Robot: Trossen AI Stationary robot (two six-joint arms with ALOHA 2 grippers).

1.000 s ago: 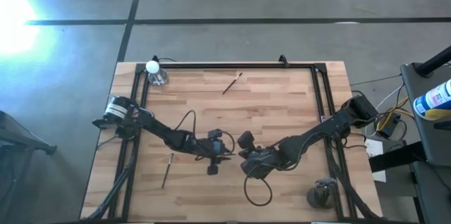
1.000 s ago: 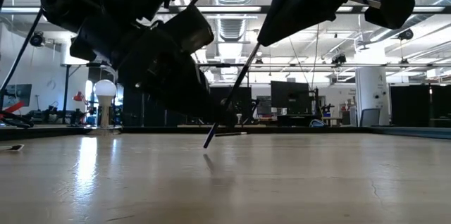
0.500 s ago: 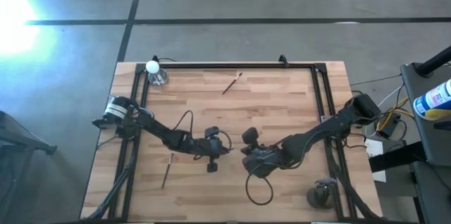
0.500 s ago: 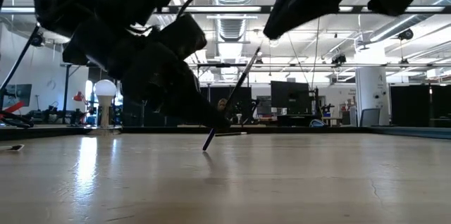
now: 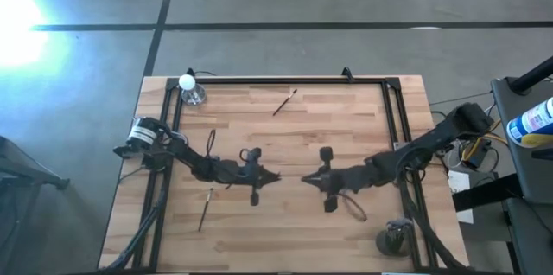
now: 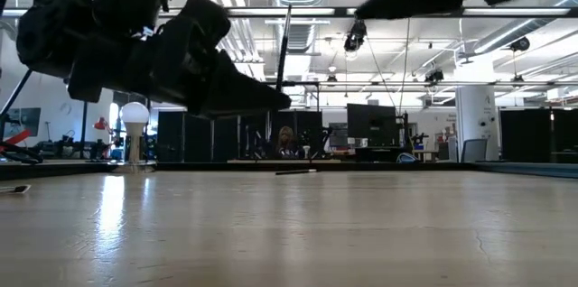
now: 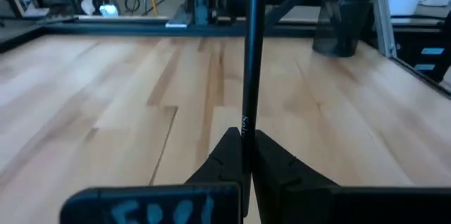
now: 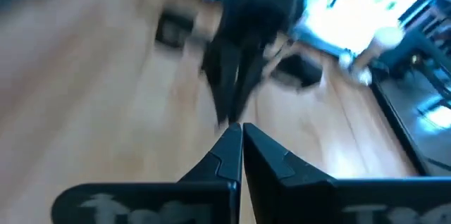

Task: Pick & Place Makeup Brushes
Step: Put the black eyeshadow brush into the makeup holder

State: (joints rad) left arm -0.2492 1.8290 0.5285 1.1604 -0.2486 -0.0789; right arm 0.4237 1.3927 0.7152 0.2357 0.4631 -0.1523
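A dark makeup brush (image 7: 249, 69) stands clamped in the left end effector (image 7: 243, 146), seen by its wrist camera and the low camera.

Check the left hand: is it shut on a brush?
Shut on a brush. In the left wrist view the left hand pinches a thin black brush handle between its fingers; the handle stands upright, clear of the table.
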